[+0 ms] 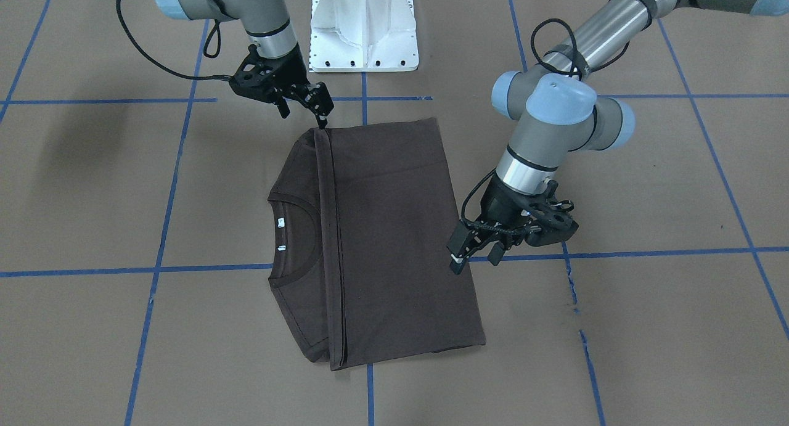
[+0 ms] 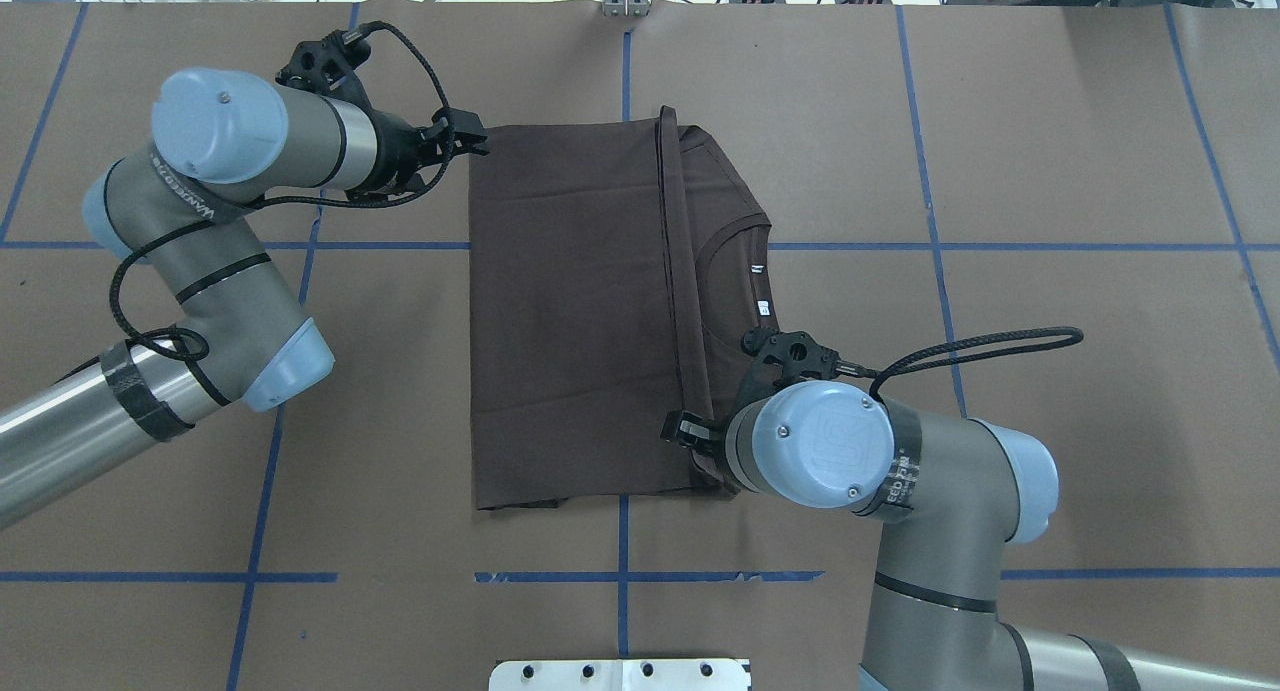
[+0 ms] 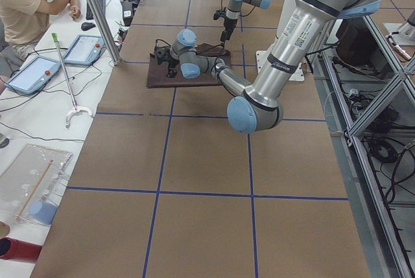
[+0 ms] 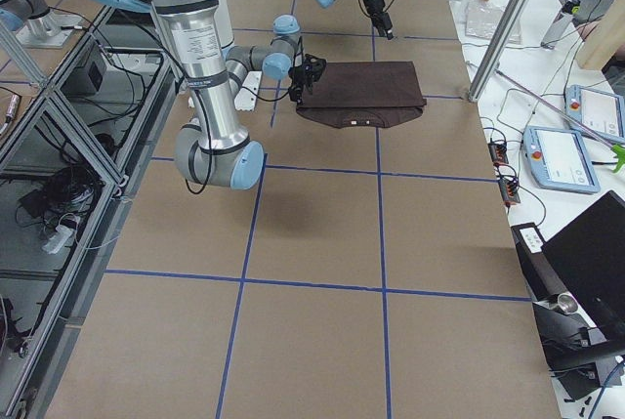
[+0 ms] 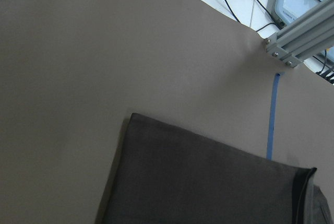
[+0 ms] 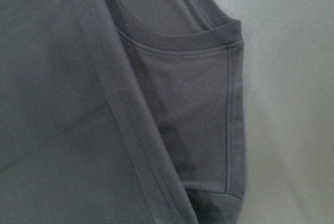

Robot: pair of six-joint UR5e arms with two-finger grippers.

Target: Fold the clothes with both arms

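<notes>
The dark brown T-shirt (image 1: pixel 394 229) lies flat on the brown table, its lower half folded up so the hem (image 1: pixel 327 241) runs just beside the ribbed collar (image 1: pixel 294 199) with white tags (image 1: pixel 280 222). My left gripper (image 1: pixel 474 259) hovers open by the shirt's folded edge, holding nothing; overhead it shows at the far left corner (image 2: pixel 472 137). My right gripper (image 1: pixel 305 108) is open too, one fingertip (image 1: pixel 322 119) at the near end of the hem, and it is mostly hidden under its wrist overhead (image 2: pixel 685 429). Neither wrist view shows fingers, but both show the shirt (image 6: pixel 104 104) and table.
The white pedestal base (image 1: pixel 363 37) stands at the robot's side of the table. Blue tape lines (image 1: pixel 209 269) grid the brown surface. A seated person (image 3: pixel 26 6) and tablets (image 3: pixel 32 74) are beyond the far edge, near an aluminium frame post (image 5: pixel 302 36).
</notes>
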